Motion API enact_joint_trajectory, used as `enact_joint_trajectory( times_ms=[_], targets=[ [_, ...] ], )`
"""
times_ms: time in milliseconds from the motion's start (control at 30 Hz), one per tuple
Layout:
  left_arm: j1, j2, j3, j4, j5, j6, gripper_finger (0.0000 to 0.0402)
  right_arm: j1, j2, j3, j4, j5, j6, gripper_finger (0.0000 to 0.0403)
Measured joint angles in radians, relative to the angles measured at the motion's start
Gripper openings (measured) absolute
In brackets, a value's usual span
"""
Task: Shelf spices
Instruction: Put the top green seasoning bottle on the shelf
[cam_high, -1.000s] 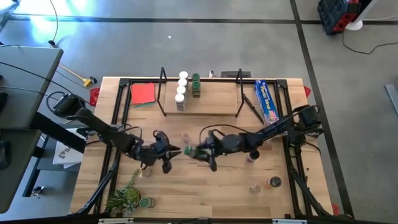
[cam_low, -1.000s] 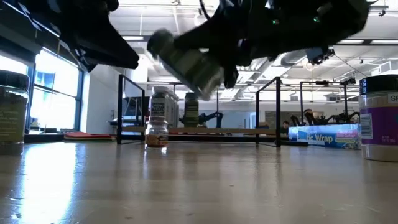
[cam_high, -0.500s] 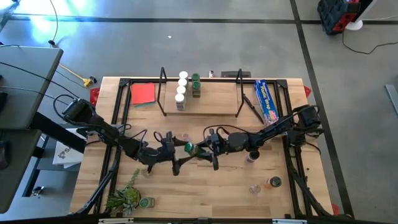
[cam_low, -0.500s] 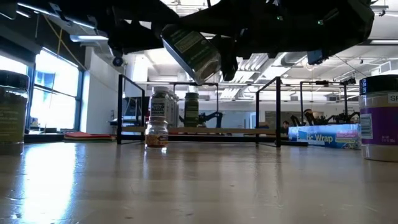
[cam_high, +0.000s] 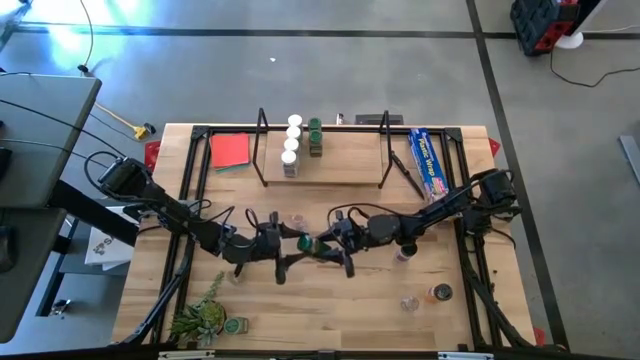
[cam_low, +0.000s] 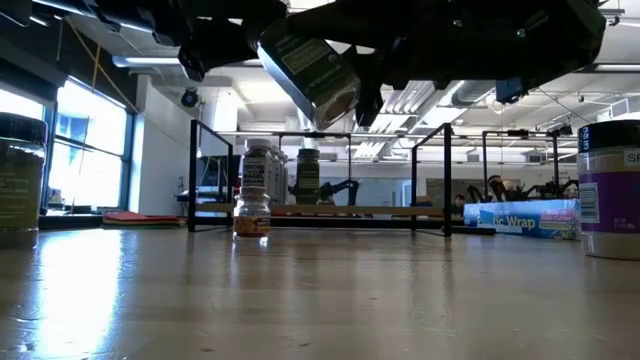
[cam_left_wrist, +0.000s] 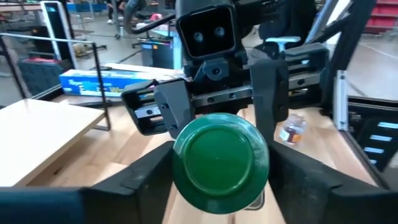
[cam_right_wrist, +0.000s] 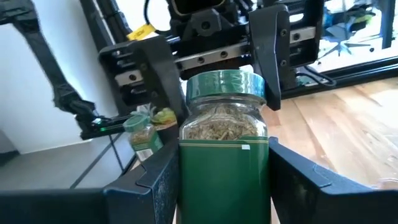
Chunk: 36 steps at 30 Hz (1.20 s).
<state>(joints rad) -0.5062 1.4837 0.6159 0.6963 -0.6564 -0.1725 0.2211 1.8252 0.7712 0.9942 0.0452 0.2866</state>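
High view shows the two arms meeting over the middle of the worktop. A green-lidded spice jar hangs in the air between them, tilted, with its lid toward the left arm. The right gripper is closed on the glass body of the jar; the right wrist view shows its two dark fingers pressed on both sides of the jar. The left gripper is spread open around the lid end. Its fingers stand on each side of the green lid and I cannot tell if they touch it.

At the back of the worktop stands the shelf with six jars on its board, four with white lids and two with green lids. A red square lies beside the shelf, and a blue box lies on its other side. A small clear jar stands on the worktop in front of the shelf. More jars stand near the right arm. A green plant sits at the front corner by the left arm.
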Motion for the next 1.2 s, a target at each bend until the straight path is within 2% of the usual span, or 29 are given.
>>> enact_joint_trajectory(
  times_ms=[67, 200, 267, 433, 533, 600, 700, 867, 1033, 1200],
  targets=[
    [0.008, 0.0, 0.0, -0.001, 0.029, -0.001, 0.0197, 0.0, 0.0, 0.0, -0.004, -0.009, 0.002, 0.0188],
    [0.027, 0.0, 0.0, -0.025, 0.085, -0.012, 0.0195, 0.0, 0.0, -0.001, -0.039, -0.013, 0.011, 0.0189],
    [0.042, -0.004, 0.001, -0.064, 0.125, -0.034, 0.0195, -0.001, 0.0, 0.001, -0.082, -0.015, 0.005, 0.0213],
    [0.092, -0.009, 0.096, -0.38, 0.218, -0.113, 0.0195, -0.026, -0.035, 0.003, -0.32, -0.024, 0.014, 0.0298],
    [0.119, 0.004, 0.18, -0.579, 0.31, -0.137, 0.0195, -0.048, -0.094, -0.001, -0.548, -0.016, 0.049, 0.0314],
    [0.134, 0.016, 0.207, -0.64, 0.364, -0.136, 0.0195, -0.06, -0.134, -0.002, -0.663, -0.008, 0.048, 0.0317],
    [0.164, 0.039, 0.212, -0.63, 0.417, -0.124, 0.0195, -0.067, -0.169, 0.0, -0.745, -0.008, 0.026, 0.0319],
    [0.186, 0.096, 0.212, -0.627, 0.417, -0.118, 0.02, -0.068, -0.17, -0.001, -0.74, -0.001, 0.019, 0.032],
    [0.199, 0.146, 0.216, -0.557, 0.409, -0.099, 0.021, -0.066, -0.17, 0.0, -0.746, -0.002, 0.025, 0.0321],
    [0.208, 0.147, 0.215, -0.548, 0.397, -0.078, 0.0209, -0.066, -0.169, 0.0, -0.744, -0.004, 0.026, 0.0321]
  ],
)
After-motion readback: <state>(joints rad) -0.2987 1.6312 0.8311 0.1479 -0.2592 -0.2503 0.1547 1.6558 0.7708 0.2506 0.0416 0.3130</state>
